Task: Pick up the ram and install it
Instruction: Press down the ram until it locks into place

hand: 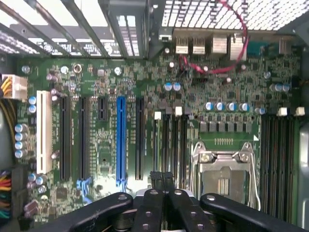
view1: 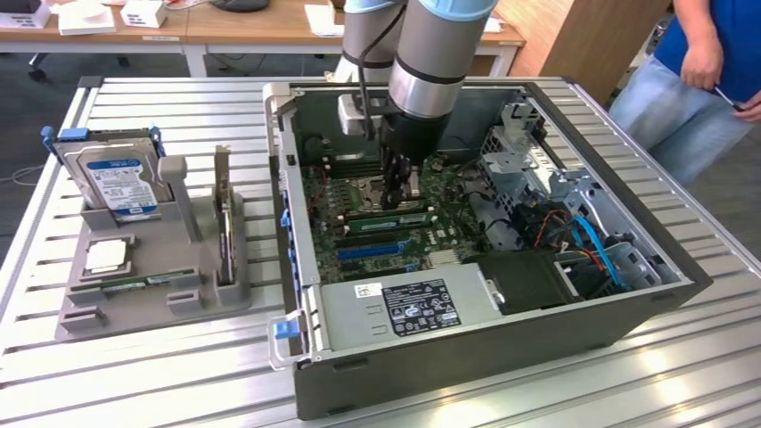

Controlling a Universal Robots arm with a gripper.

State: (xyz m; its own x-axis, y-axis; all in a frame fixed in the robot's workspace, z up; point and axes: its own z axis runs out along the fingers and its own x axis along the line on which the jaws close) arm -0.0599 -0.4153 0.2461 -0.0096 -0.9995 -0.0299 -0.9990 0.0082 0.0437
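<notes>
The gripper [view1: 400, 183] is down inside the open computer case [view1: 666, 285], its fingers pressed together just above a ram stick [view1: 387, 218] seated in a memory slot beside the processor socket [hand: 224, 176]. Another ram stick [view1: 143, 283] lies in the grey holder [view1: 238, 294] outside. If the stick sits crooked, pushing could bend the board or leave one end unlatched.

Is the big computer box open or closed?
Open. The computer case has no side cover, so the green motherboard shows, and the arm's gripper reaches inside.
</notes>
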